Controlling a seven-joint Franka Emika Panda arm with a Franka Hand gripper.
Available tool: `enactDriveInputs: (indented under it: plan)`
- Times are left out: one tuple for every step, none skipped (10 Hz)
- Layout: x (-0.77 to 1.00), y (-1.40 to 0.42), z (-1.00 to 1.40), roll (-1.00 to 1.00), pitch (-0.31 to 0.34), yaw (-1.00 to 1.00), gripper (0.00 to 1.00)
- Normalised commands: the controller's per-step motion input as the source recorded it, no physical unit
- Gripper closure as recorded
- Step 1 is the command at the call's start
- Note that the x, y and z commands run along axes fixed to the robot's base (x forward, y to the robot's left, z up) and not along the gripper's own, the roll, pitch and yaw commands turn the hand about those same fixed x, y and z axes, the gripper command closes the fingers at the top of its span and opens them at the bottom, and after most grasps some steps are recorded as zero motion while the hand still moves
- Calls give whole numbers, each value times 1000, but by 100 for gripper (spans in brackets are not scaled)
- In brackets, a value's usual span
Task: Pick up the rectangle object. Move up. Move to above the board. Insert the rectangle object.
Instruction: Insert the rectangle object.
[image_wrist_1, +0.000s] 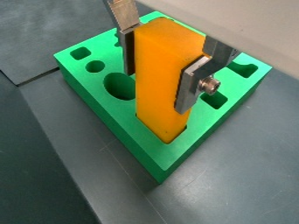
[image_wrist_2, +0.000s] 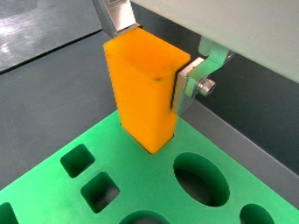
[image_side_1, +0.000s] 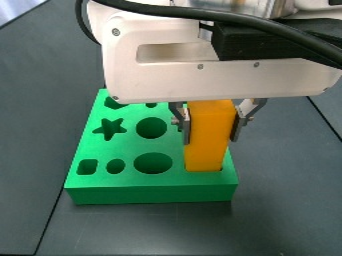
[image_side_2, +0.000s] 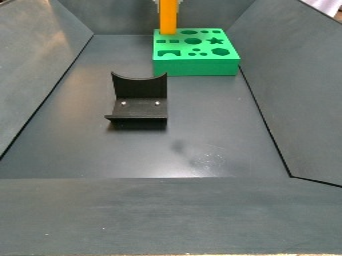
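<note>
Fingers clamp rectangle object, lower end hidden in board

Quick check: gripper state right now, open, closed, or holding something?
Gripper: closed on the rectangle object, holding it upright over the board, its lower end at the board's surface.

A dark grey matte floor lies flat between sloping dark grey side walls that narrow toward a dark back wall, forming a trough. Soft, pale reflections show on the floor; the light is even, without hard shadows. The dark L-shaped fixture stands on the floor, left of centre. A thin tan strip edges the near side. In a wrist view a pale grey panel rises behind the floor. The pincer hangs over the floor's far end.
</note>
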Motion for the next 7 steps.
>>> enactDriveInputs:
  plan:
    - [0,0,-763,-89,0,-71,100]
    - [0,0,-1000,0,0,-86,100]
    - [43,0,-1000,7,0,-63,100]
    - [66,0,-1000,16,0,-63,100]
    - [86,0,-1000,14,0,-40,100]
    - [34,3,-69,-120,0,-9,100]
    - [0,0,0,0,0,0,100]
